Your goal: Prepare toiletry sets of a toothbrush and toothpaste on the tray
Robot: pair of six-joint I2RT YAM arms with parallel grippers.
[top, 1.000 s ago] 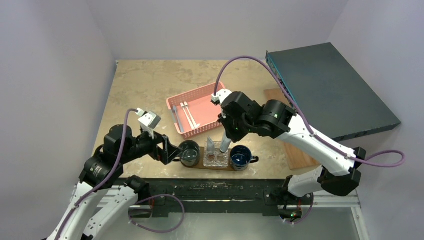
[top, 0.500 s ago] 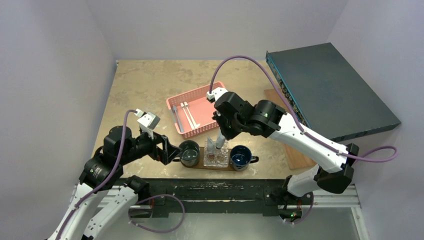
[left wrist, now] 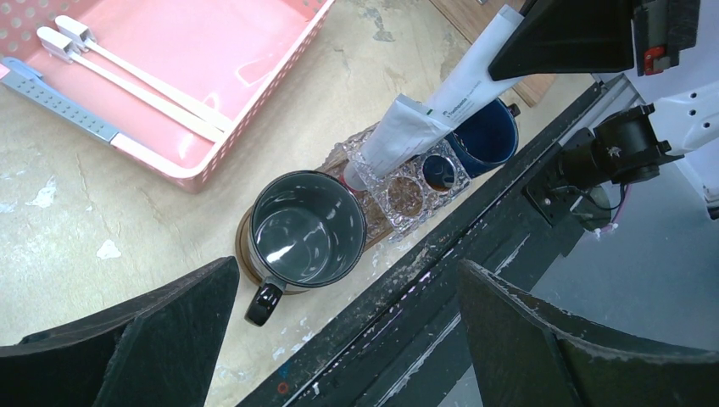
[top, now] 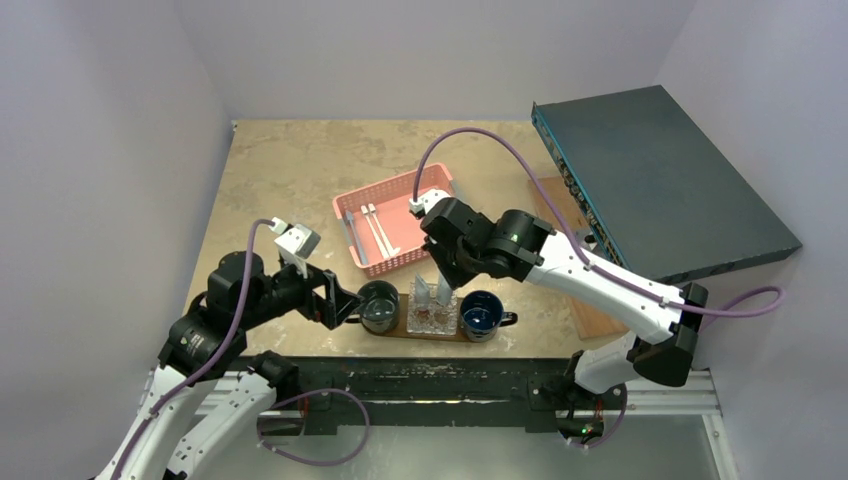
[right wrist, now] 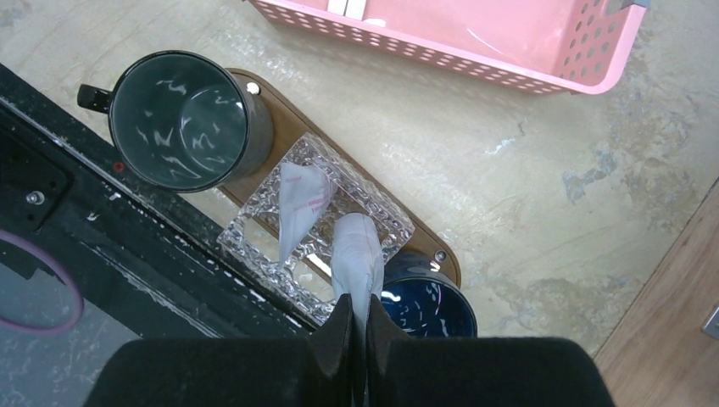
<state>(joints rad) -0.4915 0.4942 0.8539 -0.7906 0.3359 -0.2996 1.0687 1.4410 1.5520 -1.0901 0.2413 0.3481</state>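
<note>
over the last second the right arm swings left and down. it carries its toothpaste tube point(right wrist: 356, 254) from beside the blue mug point(top: 482, 315) to the glass holder point(right wrist: 254, 242) on the tray point(right wrist: 284, 117), low in the centre of the top view. the right fingers point(right wrist: 331, 339) are closed on the tube's flat end, and its lower end appears to be entering a holder cell beside a second tube point(right wrist: 301, 199) standing there. the paste looks nearly placed. both toothbrushes point(top: 378, 228) lie in the pink basket point(top: 390, 183), just above the tray. the left fingers point(left wrist: 144, 339) are spread wide and empty by the grey mug point(left wrist: 305, 237). dark print on the held tube and pink print on the other are too small to read.
</note>
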